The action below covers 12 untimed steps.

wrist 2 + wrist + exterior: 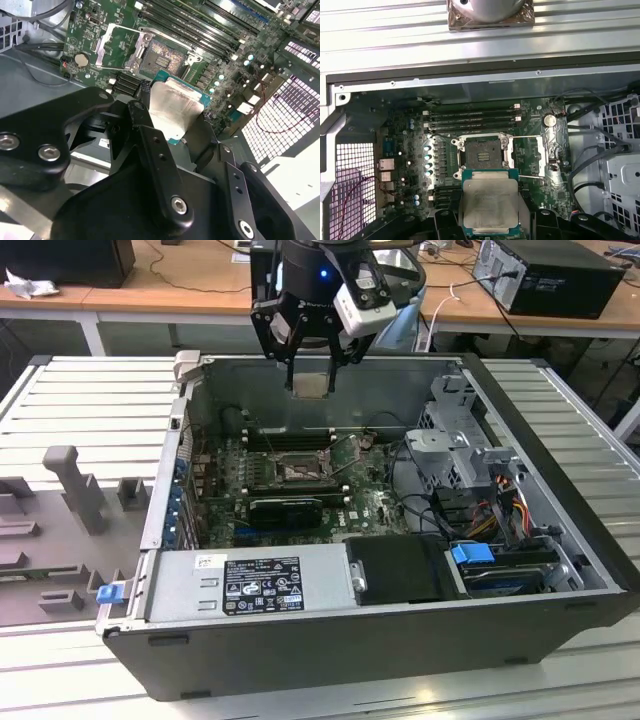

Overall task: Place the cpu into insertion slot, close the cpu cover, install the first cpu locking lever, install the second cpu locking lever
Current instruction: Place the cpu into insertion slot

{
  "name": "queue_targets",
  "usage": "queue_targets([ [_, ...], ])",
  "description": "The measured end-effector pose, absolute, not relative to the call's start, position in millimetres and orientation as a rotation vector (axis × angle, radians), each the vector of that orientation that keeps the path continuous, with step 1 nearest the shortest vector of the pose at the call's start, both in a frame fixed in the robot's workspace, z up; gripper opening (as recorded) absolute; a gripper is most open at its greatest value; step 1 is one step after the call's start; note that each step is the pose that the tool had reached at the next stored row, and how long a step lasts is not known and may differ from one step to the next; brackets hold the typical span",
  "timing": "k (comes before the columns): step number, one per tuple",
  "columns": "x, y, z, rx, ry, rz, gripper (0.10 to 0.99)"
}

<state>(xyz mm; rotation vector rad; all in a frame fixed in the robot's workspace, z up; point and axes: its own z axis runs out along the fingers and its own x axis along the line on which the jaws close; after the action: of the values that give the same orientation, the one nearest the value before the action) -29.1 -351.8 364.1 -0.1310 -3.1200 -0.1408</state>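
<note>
we see the cpu [311, 387] held up over the open computer case [420, 635].
the gripper [312, 378] has its fingers [150, 145] clamped on the cpu's edges, face up, above the motherboard and apart from the bare insertion slot [482, 155]; the cpu cover [540, 156] lies flipped open just beside the slot.

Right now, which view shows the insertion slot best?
The first wrist view: the insertion slot faces the camera squarely, uncovered, beyond the held cpu. The second wrist view shows it obliquely; the exterior view, small and distant.
</note>
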Motion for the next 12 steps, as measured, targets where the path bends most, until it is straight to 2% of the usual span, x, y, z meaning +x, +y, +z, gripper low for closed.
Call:
queue_targets([
  [12,-29.0,-351.9,363.8,-0.188,-3.119,-0.141,0.529],
])
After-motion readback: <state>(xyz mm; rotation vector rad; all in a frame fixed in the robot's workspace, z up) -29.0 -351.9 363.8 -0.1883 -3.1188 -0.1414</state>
